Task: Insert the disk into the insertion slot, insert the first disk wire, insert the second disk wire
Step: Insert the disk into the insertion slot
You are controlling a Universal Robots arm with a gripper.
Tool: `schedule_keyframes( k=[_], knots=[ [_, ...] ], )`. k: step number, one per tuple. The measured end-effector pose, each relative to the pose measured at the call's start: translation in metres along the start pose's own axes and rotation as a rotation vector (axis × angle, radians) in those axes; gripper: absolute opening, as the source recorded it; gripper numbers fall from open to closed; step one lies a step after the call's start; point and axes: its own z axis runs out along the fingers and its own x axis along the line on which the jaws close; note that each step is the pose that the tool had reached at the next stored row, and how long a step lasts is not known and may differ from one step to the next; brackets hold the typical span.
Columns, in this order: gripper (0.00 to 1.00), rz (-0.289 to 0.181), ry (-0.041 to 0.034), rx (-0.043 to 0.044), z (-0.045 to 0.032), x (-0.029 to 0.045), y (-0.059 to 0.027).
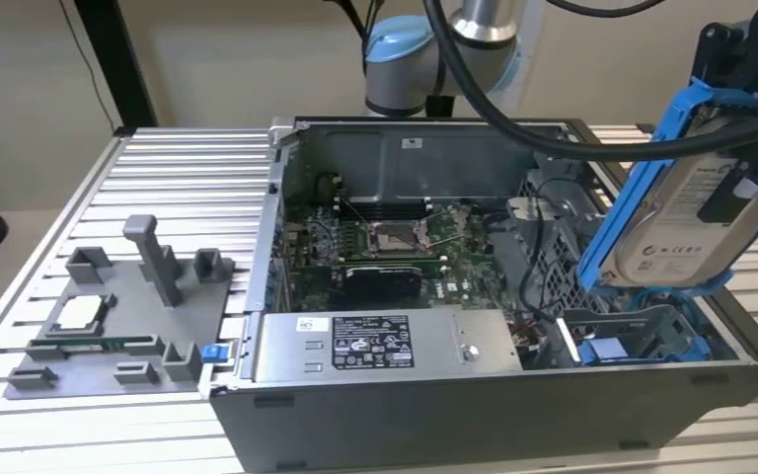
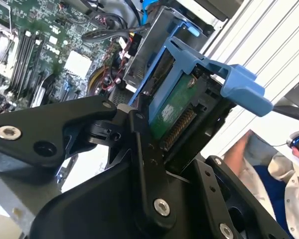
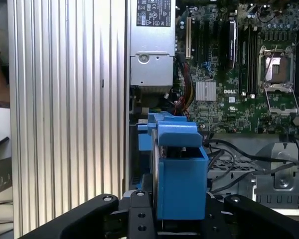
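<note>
My gripper (image 1: 745, 148) is shut on the disk (image 1: 689, 227), a silver-grey drive with a white label clipped in a bright blue frame. The disk hangs tilted in the air over the open computer case's corner at the exterior view's right. Just below it sits the insertion slot (image 1: 630, 341), a grey metal bay with blue plastic parts. In the second wrist view the black fingers (image 2: 144, 149) clamp the disk (image 2: 177, 112), green board and connector edge showing, with the slot (image 2: 152, 47) beyond. The first wrist view looks along the blue frame (image 3: 182, 174). Black cables (image 3: 229, 154) lie loose beside the bay; I cannot tell which are the disk wires.
The grey power supply box (image 1: 366, 346) lies along the case's front wall, with the motherboard (image 1: 393, 247) behind it and a perforated cage (image 1: 557, 267) beside the slot. A grey fixture plate (image 1: 115, 316) rests on the ribbed table at the exterior view's left. A person's arm (image 2: 269, 169) is near the table.
</note>
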Motion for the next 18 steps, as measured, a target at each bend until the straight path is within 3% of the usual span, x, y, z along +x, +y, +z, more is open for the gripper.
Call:
schedule_keyframes(
  k=[18],
  knots=[
    [0.0, 0.0, 0.0, 0.0, 0.0087, 0.0011, -0.0009]
  ],
)
